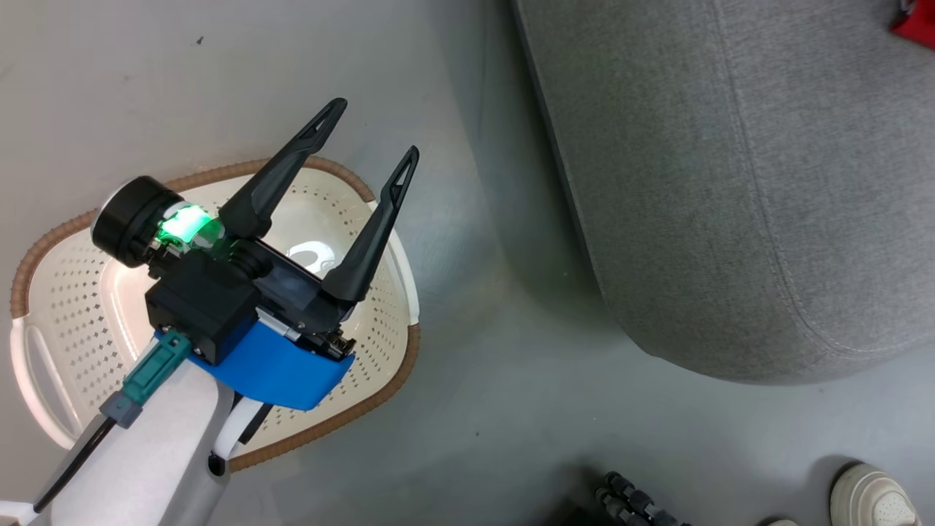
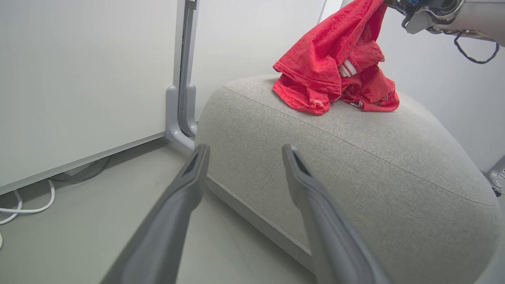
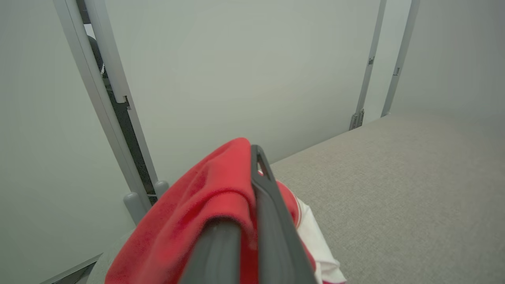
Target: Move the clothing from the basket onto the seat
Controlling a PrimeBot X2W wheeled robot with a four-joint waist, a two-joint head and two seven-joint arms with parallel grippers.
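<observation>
Some clothing (image 2: 331, 63) in right claw (image 3: 254, 169); left claw (image 1: 374, 130) gapes.

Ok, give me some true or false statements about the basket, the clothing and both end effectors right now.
1. The left end effector is open above the basket. True.
2. Red clothing fills the basket. False: what shows of its inside is bare.
3. The right end effector is shut on the clothing. True.
4. The clothing lies on the floor. False: its lower part rests on the seat.
5. A shoe shows at the head view's lower right. True.
</observation>
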